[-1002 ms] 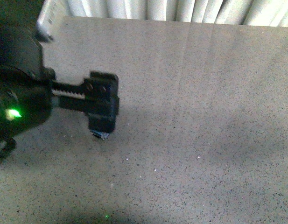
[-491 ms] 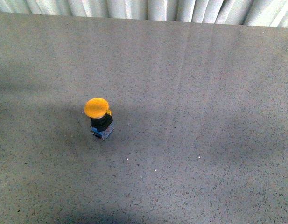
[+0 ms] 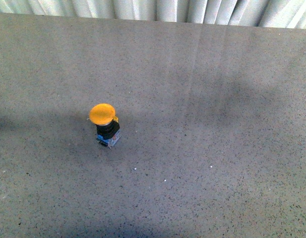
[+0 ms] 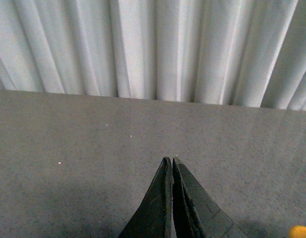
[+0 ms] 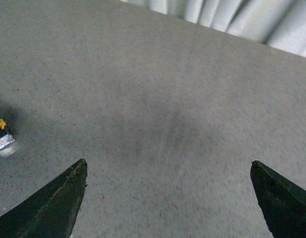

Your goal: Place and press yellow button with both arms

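The yellow button [image 3: 103,114] stands upright on the grey speckled table [image 3: 202,124], left of centre in the front view, orange-yellow cap on a black collar and a blue-and-clear base. Neither arm shows in the front view. In the left wrist view my left gripper [image 4: 171,159] is shut and empty above the table, and an edge of the button's cap [image 4: 300,232] shows at the picture's corner. In the right wrist view my right gripper [image 5: 168,164] is open and empty, with the button's base [image 5: 3,140] off beside one fingertip [image 5: 79,171].
White pleated curtains [image 3: 157,9] hang along the table's far edge. Soft shadows lie on the table near the button and towards the right.
About two seconds ago my left gripper covered the button in the front view; it has since left that view to the left. The button stands free and has not moved.
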`<state>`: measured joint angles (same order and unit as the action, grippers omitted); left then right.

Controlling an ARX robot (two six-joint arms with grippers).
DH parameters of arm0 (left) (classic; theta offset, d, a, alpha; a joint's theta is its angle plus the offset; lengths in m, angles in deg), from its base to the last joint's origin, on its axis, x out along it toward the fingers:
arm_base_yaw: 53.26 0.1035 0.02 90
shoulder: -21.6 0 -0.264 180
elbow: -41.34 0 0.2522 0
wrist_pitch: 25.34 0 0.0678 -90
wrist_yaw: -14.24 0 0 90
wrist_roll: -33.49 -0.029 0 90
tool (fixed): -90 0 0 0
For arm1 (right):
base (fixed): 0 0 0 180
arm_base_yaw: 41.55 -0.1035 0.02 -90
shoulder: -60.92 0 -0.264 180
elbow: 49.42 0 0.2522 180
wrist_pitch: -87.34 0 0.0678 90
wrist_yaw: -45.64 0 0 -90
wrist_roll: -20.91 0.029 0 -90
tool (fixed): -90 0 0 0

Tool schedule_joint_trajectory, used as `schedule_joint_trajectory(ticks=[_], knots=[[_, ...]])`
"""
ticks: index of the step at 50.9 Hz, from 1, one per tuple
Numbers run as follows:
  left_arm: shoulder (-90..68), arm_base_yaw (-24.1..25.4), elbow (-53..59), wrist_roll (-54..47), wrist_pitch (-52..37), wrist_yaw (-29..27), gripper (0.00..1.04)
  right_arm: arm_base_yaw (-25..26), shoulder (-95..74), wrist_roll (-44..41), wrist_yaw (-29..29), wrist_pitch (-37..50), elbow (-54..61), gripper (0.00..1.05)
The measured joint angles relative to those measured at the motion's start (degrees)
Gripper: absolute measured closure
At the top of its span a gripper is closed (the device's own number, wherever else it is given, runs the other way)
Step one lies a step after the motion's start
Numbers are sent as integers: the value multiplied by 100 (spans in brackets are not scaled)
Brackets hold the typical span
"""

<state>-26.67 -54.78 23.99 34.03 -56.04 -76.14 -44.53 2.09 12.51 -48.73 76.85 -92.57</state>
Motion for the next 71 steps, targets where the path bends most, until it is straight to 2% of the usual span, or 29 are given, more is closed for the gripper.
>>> schedule_joint_trajectory(ticks=[3, 9, 18, 19, 22, 25, 32, 47, 68, 71], knots=[[85, 116, 131, 2, -70, -4, 103, -297, -782, -120, -2, 389, -326, 9], [623, 127, 275, -4, 417, 42, 103, -1154, -2522, -509, 166, 990, -1373, 9], [1521, 133, 289, -4, 1220, 39, 103, -2173, -4277, -684, 105, 800, -2848, 9], [1593, 133, 289, -4, 1287, 39, 103, -2234, -4371, -645, 81, 769, -2931, 10], [1880, 133, 289, -4, 1543, 39, 103, -2433, -4640, -566, 85, 734, -3169, 23], [2052, 133, 289, -4, 1700, 39, 103, -2529, -4739, -522, 92, 728, -3265, 32], [2553, 133, 289, -4, 2181, 42, 103, -2732, -4839, -417, -76, 546, -3355, 62], [3106, 133, 289, -4, 2717, 39, 103, -2787, -4937, -96, -407, 365, -3355, 103], [3803, 133, 289, -7, 3416, 39, 103, -2815, -5230, 129, -772, 68, -3359, 103], [4262, 133, 289, -7, 4044, 46, 103, -2820, -5259, 131, -772, 55, -3366, 103]])
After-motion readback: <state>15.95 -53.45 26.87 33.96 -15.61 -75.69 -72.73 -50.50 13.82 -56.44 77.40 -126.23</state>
